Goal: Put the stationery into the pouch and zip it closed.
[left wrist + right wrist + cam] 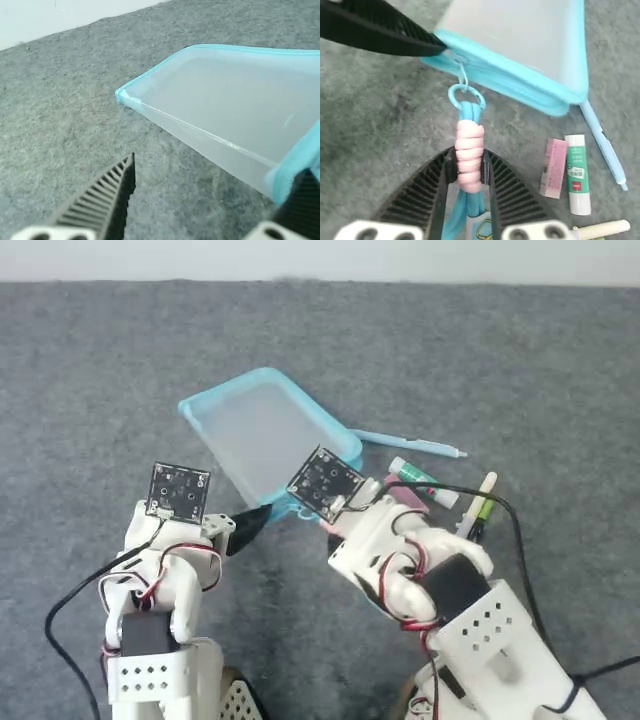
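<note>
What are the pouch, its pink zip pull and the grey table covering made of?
The pouch: probably soft plastic, frosted and see-through, with a turquoise fabric-like edging. The pink zip pull: seemingly wound cord, showing stacked coils. The grey table covering: likely felt or short carpet, matte and fuzzy.

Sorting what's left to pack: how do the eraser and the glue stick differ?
The eraser is pink and boxy; the glue stick is round, white with a green label. The glue stick is longer than the eraser. Both lie side by side on the mat, outside the pouch.
</note>
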Robot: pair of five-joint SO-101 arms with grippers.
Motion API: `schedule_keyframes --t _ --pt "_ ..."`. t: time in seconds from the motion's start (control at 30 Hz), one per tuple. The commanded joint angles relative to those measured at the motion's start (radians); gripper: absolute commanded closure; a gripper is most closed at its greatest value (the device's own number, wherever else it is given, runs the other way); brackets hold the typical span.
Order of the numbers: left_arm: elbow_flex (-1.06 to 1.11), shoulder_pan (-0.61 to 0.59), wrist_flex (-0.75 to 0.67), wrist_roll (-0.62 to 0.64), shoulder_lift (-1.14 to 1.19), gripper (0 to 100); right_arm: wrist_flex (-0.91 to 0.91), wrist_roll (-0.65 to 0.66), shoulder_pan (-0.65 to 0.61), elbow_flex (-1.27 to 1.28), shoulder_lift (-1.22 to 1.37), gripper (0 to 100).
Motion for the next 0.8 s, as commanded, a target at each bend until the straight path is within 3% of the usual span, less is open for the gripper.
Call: schedule_keyframes --t 0.0,0.43,0.63,0.77 --pt "-0.021 -0.066 -0.037 -0.008 0.023 56 0.013 0.017 0.059 -0.02 -0.035 99.3" --pt "-0.021 -0.057 -0.029 -0.008 0.023 56 0.007 0.035 0.143 -0.02 -0.033 99.3" --pt "-0.081 0.135 0.101 -0.009 0.015 56 0.007 -0.012 0.033 -0.041 -0.033 99.3" --pt "-0.102 0.209 0.166 -0.009 -0.037 56 0.024 -0.046 0.024 -0.064 -0.033 99.3"
